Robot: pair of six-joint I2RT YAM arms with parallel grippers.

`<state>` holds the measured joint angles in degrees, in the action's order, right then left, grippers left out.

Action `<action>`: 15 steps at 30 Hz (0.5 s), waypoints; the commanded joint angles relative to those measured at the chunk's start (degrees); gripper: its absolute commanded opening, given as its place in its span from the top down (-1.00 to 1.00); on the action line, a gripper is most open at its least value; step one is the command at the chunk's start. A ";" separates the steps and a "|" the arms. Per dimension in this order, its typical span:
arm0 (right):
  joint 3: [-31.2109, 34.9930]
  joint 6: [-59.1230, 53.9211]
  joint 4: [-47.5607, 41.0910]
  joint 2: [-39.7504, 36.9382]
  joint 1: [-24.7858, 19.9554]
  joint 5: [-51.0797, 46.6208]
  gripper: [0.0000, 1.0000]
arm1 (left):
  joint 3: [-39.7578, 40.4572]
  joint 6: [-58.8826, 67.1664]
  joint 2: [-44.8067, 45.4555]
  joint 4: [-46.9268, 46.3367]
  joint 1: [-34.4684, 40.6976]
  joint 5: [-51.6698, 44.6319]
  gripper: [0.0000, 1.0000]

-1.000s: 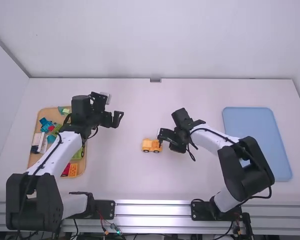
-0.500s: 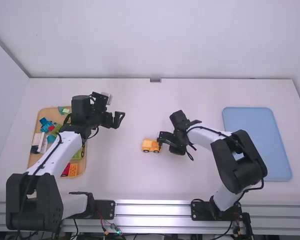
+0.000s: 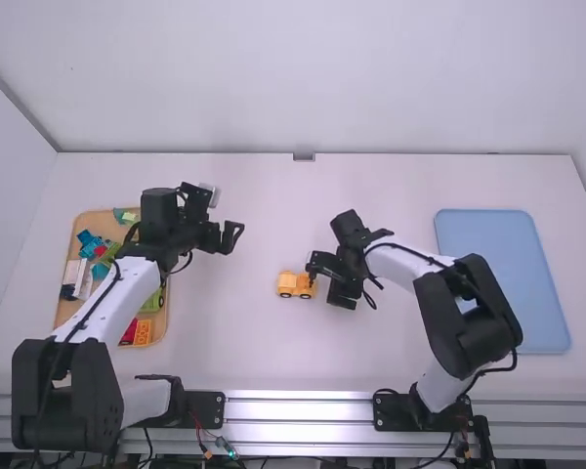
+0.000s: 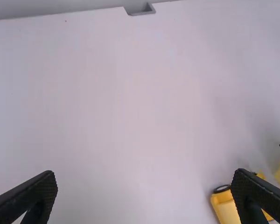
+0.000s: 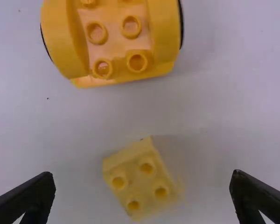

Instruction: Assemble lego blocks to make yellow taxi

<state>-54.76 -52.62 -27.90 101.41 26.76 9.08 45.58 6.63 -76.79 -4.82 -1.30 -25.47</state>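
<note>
The right end effector stands wide, its fingers apart on either side of a small yellow block, touching neither; the block sits studs up and askew on the table; near it is the yellow wheeled base; the left end effector is wide and empty; farther out lie a tray of mixed blocks and a blue tray.
</note>
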 commanded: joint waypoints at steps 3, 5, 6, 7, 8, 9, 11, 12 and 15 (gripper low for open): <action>-1.95 -6.49 -4.15 -6.84 -2.14 9.73 -0.98 | -0.63 3.39 0.83 -1.11 0.20 -1.18 -0.98; -1.01 -12.26 -5.73 -8.39 -4.04 15.54 -0.98 | -1.29 9.66 0.79 -0.33 0.57 -4.17 -0.98; -0.09 -15.76 -6.25 -9.31 -5.62 19.30 -0.98 | -2.10 15.08 0.48 0.92 0.68 -8.41 -0.99; 0.66 -18.27 -6.10 -9.77 -7.04 21.75 -0.98 | -2.89 19.78 0.20 2.05 0.59 -13.14 -0.98; 1.29 -19.91 -5.31 -9.92 -8.46 23.17 -0.98 | -3.67 23.15 -0.17 3.04 0.37 -17.09 -0.98; 1.66 -20.50 -4.59 -9.92 -9.53 23.74 -0.98 | -4.22 25.14 -0.52 3.78 0.15 -20.15 -0.99; 2.71 -18.97 -3.21 -9.92 -12.96 24.48 -0.98 | -5.90 30.99 -2.89 5.70 -0.17 -29.35 -0.99; 2.86 -17.27 -3.19 -9.92 -13.79 25.03 -0.98 | -6.19 32.68 -4.04 6.16 -0.15 -32.20 -0.99; 3.06 -14.08 -2.27 -9.92 -15.10 26.56 -0.97 | -6.49 41.70 -8.50 6.38 0.81 -39.82 -0.99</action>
<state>-52.27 -68.36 -30.41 91.70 12.21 31.00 40.03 35.59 -81.73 1.56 -1.17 -51.68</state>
